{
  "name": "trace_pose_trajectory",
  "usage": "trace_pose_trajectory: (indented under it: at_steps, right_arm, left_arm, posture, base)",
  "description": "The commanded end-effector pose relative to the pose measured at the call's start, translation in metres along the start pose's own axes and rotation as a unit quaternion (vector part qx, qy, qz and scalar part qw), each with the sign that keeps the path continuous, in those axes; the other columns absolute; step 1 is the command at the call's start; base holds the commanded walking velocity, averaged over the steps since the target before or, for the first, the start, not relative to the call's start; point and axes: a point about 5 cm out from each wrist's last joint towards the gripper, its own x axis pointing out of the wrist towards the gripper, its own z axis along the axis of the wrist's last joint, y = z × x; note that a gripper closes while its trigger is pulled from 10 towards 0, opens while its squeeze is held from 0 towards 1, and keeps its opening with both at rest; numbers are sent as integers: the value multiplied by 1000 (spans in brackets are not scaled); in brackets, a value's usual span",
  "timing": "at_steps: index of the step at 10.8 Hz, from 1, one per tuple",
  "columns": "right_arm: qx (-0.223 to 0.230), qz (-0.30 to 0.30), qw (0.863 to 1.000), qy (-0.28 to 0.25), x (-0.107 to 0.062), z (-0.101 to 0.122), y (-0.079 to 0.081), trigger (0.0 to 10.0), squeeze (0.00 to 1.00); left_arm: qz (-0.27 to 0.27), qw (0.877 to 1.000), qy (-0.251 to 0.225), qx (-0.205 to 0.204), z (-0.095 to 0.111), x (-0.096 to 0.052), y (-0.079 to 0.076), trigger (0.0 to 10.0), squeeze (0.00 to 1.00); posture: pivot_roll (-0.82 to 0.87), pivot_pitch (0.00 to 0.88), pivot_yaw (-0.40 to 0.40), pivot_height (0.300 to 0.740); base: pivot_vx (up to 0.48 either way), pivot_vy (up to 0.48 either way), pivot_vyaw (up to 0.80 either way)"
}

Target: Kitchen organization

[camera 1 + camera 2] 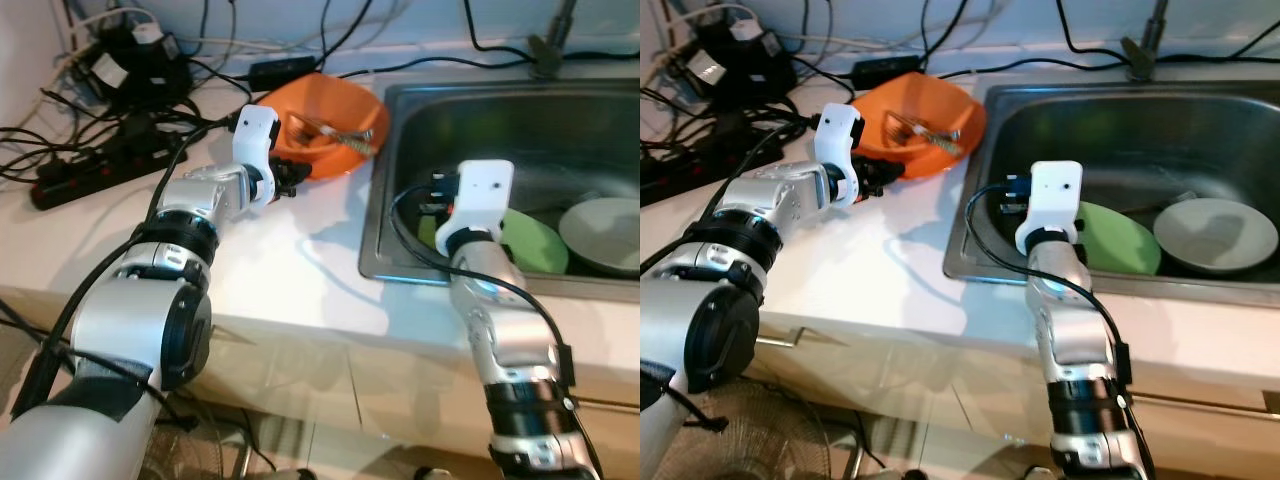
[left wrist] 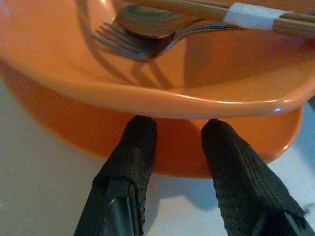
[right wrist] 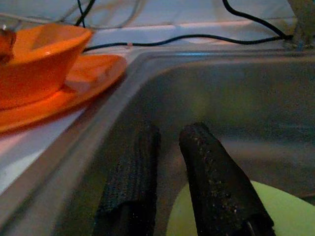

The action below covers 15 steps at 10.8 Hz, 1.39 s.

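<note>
Left gripper (image 2: pixel 177 135), fingers spread, noses under the orange bowl (image 2: pixel 162 98) holding cutlery (image 2: pixel 147 34); lift level. Right gripper (image 3: pixel 170 142), fingers parted, hovers above the sink's green plate (image 3: pixel 236 211).

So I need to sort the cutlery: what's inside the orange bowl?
In the orange bowl lie a metal fork, a spoon and wooden chopsticks bound with a white band. Whatever lies beneath them is covered.

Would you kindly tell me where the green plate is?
The green plate lies in the sink, left of the grey bowl, under the right tool.
</note>
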Motion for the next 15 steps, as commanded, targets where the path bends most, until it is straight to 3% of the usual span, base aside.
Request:
trace_pose_trajectory:
  at_steps: [1, 3, 5, 8, 10, 11, 13, 15]
  right_arm:
    - [7, 5, 1000, -7, 2, 2, 3, 10000, 0]
    - [8, 11, 1000, -4, 8, -2, 5, 10000, 0]
    - [9, 19, 1000, -6, 14, -3, 8, 10000, 0]
    - [9, 15, 1000, -5, 24, -5, 4, 10000, 0]
    - [8, 7, 1000, -3, 26, -8, -1, 10000, 0]
    - [8, 6, 1000, -3, 26, -9, -2, 10000, 0]
    - [-1, -13, 1000, -10, 26, -9, -14, 10000, 0]
    - [-6, -25, 1000, -14, 28, -7, -23, 10000, 0]
  left_arm:
    - [1, 999, 50, -18, -24, -2, 7, 10000, 0]
    - [-13, 998, 56, -27, -31, -5, 3, 10000, 0]
    - [-35, 997, 56, -29, -33, -18, -4, 10000, 0]
    - [-83, 994, 60, -32, -51, -42, -34, 10000, 0]
    - [-55, 998, -14, -17, -43, -53, -40, 10000, 0]
    - [-47, 999, -20, -11, -41, -55, -40, 10000, 0]
    - [-37, 996, -85, 16, -19, -57, -45, 10000, 0]
    - [-37, 995, -91, 21, -14, -54, -46, 10000, 0]
  posture:
    - [58, 60, 164, 740]
    - [110, 47, 134, 740]
    - [135, 33, 123, 740]
    - [197, 32, 99, 740]
    - [208, 30, 93, 740]
    - [208, 30, 93, 740]
    - [178, 16, 104, 740]
    - [169, 13, 109, 740]
  base:
    - [0, 0, 0]
    - [0, 0, 0]
    - [0, 0, 0]
    - [0, 0, 0]
    - [0, 0, 0]
    - [0, 0, 0]
    - [0, 0, 0]
    - [0, 0, 0]
